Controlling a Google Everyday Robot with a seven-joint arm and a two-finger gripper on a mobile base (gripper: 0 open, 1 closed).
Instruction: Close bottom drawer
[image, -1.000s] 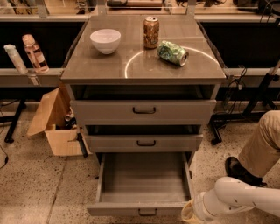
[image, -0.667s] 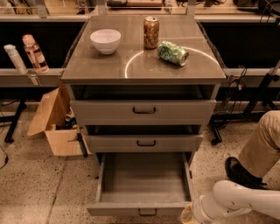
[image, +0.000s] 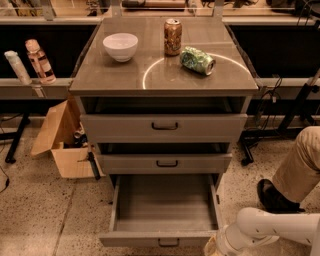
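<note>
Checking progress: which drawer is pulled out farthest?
The bottom drawer, its grey tray exposed; the middle and top barely protrude. The claw is by its front corner.

White bowl (image: 120, 46), upright brown can (image: 173, 36) and toppled green can (image: 197, 60) sit on the cabinet top (image: 115, 80)

You've got tabletop (image: 125, 75): grey-brown cabinet top, pale ring mark (image: 150, 70) arcing across right half. Back left: white bowl (image: 120, 46), upright. Back centre: brown soda can (image: 173, 36), standing, apart from bowl. Just right-front of it: green crushed can (image: 197, 60), on its side, on ring's back arc. Your tool (image: 214, 247) sits down near floor, bottom right of view, well below tabletop.
</note>
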